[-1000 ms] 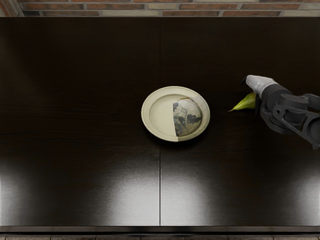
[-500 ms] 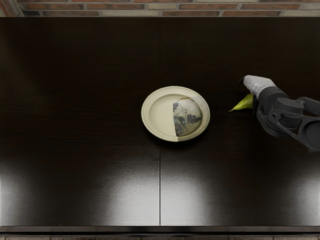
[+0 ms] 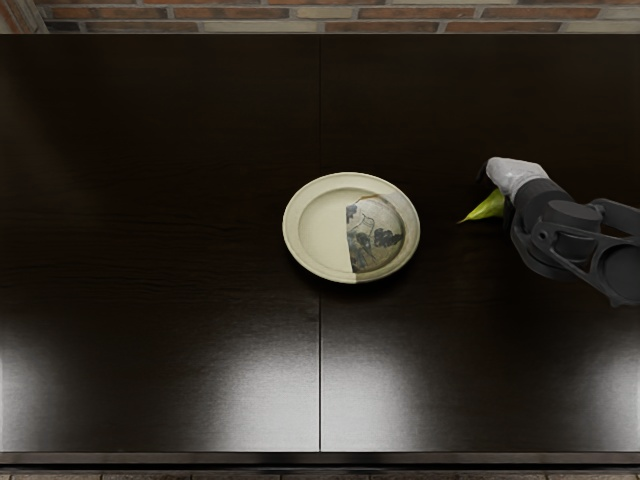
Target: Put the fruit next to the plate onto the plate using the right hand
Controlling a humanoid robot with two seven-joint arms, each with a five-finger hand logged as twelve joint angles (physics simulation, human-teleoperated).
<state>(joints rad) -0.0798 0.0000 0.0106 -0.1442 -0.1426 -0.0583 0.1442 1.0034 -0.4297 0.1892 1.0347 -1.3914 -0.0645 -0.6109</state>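
A cream plate (image 3: 318, 228) with a blue-grey pattern on its right half lies near the middle of the dark table. To its right lies a yellow-green fruit (image 3: 485, 207); only its pointed left end shows. My right hand (image 3: 514, 176) comes in from the right edge and sits over the fruit's right part, hiding it. Its pale tip shows just above the fruit, and whether it grips the fruit is hidden by the dark wrist. The fruit rests on the table about a plate's half-width from the plate's rim.
The dark glossy table (image 3: 200, 330) stretches wide on all sides, with a seam running down its middle. A brick wall (image 3: 320, 15) borders the far edge.
The right arm has dropped lower and shifted slightly, covering more of the fruit. The fruit and plate have not moved.
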